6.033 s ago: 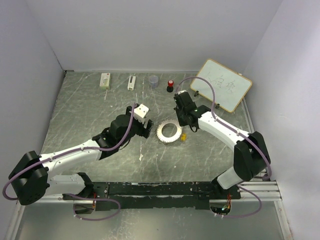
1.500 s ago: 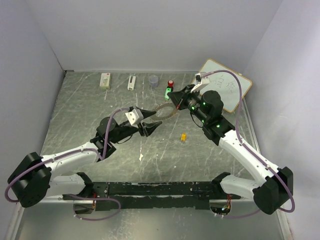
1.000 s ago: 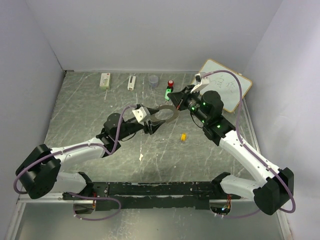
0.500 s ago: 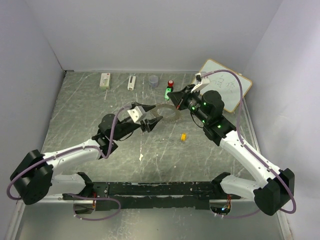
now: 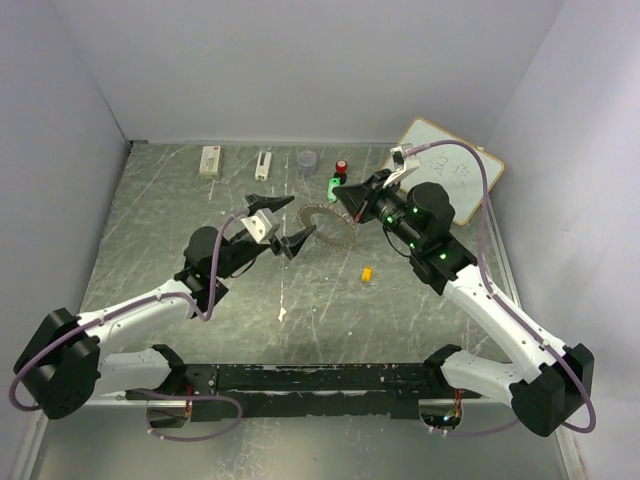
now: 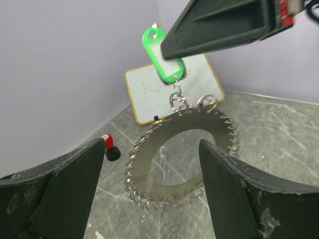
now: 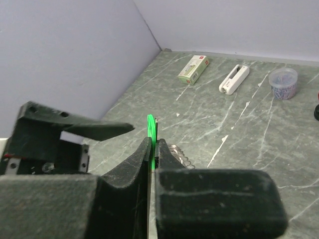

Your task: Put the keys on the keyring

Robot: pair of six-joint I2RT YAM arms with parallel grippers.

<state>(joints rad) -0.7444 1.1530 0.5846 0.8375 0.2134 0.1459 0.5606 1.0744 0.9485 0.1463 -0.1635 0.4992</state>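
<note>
Grey marbled tabletop (image 5: 150,230), pale walls (image 5: 300,70). Two keys: green key (image 5: 332,187) pinched in right gripper (image 5: 345,195), yellow key (image 5: 367,272) at 4 o'clock from the one keyring (image 6: 139,167). Left gripper (image 5: 288,222) open.

Light: I am getting even, diffuse brightness from overhead across the table (image 5: 150,220).
Shadows: faint, soft-edged patches are lying beneath the left arm (image 5: 140,305).
Focus: the right gripper (image 7: 153,144) is blurring close to its lens; the green key (image 6: 164,55) is showing sharp.
</note>
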